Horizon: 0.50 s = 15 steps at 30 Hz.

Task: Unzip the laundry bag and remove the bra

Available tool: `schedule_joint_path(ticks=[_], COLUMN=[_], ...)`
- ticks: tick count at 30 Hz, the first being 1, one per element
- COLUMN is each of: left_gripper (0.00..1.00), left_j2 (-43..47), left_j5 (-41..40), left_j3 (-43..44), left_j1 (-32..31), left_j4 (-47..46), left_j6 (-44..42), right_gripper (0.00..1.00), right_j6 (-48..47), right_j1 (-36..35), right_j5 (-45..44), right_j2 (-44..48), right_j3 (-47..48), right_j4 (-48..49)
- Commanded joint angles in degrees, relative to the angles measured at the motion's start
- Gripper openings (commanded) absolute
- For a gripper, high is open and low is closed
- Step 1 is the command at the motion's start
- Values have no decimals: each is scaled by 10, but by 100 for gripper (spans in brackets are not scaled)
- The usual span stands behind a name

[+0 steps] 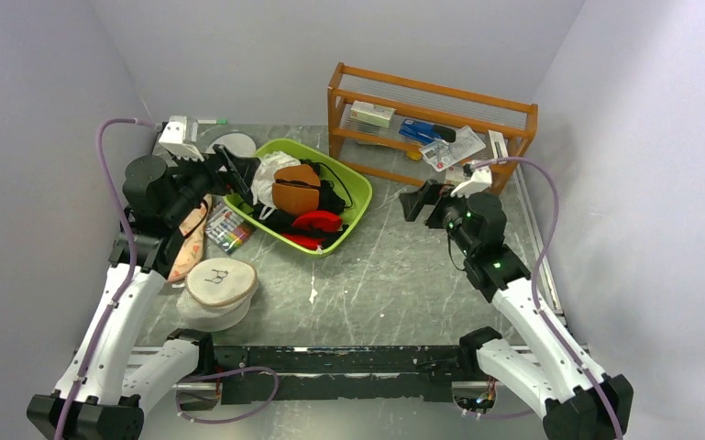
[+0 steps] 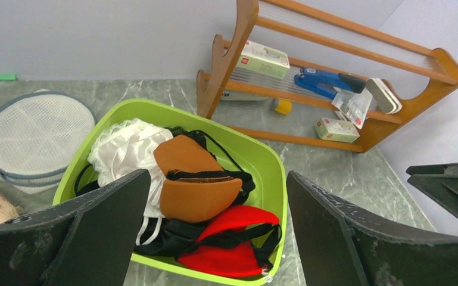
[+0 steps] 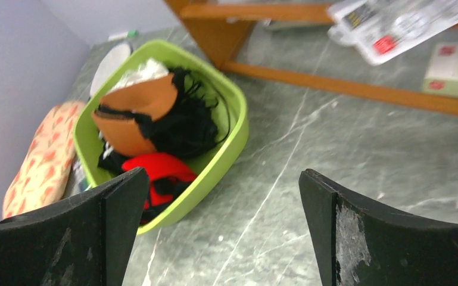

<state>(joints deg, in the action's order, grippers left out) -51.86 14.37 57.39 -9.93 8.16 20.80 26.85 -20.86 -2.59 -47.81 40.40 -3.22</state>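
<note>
— How is the left arm [image 1: 133, 289] sitting?
— It is reaching toward the far left with its elbow raised. The left pincer [image 1: 231, 174] is hanging wide open, holding nothing, over the near-left rim of the green bin [image 1: 359, 197].
— And the right arm [image 1: 518, 298]?
— It is stretching up the right side. The right pincer [image 1: 419, 200] is also gaping wide and empty, pointing left across the table [image 1: 394, 275] toward the bin.
— Where is the laundry bag lying?
— The laundry bag [image 1: 222, 286] is sitting on the table at the near left, cream lid up. It is just beside the left forearm, nearer than the left pincer and well apart from the right pincer.
— And the bra?
— It is lying in the green bin.
</note>
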Motion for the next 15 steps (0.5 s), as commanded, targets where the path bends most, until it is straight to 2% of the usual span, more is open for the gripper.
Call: schedule_joint_path(ticks=[1,4,6,15], left_gripper=[96,96,95,95], left_j2=[11,19,25,90], left_j5=[-32,-60,-74,-157], left_j3=[-12,-22,-24,-67], left_j1=[5,6,6,10], left_j4=[15,10,11,12], left_j6=[-18,-24,-32,-60], right_gripper=[100,100,100,100], right_j6=[41,63,65,27], right_j1=[5,-7,-36,-256], right_j5=[124,207,227,197], right_j2=[-35,-86,-123,-297], right_j3=[-26,-33,-22,70], right_j4=[50,99,111,142])
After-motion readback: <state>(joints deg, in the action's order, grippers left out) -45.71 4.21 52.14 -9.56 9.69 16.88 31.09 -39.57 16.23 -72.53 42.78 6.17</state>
